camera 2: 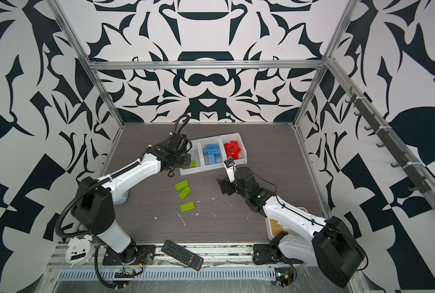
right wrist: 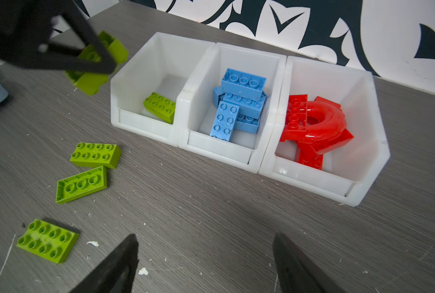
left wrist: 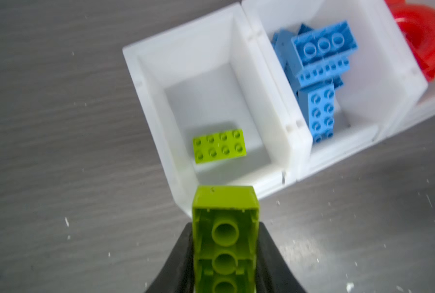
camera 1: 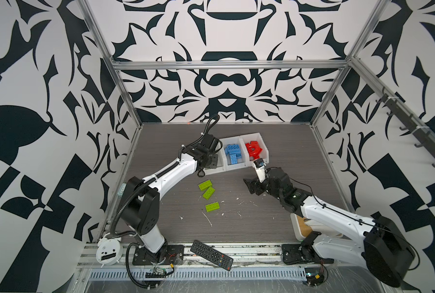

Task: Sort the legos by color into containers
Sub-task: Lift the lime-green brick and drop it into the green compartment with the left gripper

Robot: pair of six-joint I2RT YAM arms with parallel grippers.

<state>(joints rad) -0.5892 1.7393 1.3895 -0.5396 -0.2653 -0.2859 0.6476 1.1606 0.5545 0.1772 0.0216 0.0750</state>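
- While our left gripper [left wrist: 225,236] is clamped tight on a green brick [left wrist: 225,203], whose hollow underside faces the wrist camera, that brick hangs at the left end of the containers [right wrist: 183,101]. These sit just above the centre of both top views.
- Blue bricks [right wrist: 239,106] fill the middle bin [right wrist: 219,149] and red pieces [right wrist: 312,126] the right-hand bin [right wrist: 310,177]. We judge both colours finished, since none lies on the table [camera 1: 262,223].
- Green is barely begun: one sorted green brick [left wrist: 219,145] lies in the left-hand bin [left wrist: 145,101]. Three loose green bricks [camera 1: 209,192] wait left of centre, below the row.
- Our right gripper [right wrist: 205,236] stands wide apart and empty, low in front of the bins.
- In a top view the left arm [camera 1: 176,167] covers most of the left-hand bin. We cannot tell whether the held brick is over the opening or just outside the wall.
- Piled blue and red pieces overlap, so we cannot count them, and the held brick's studded face is out of sight.
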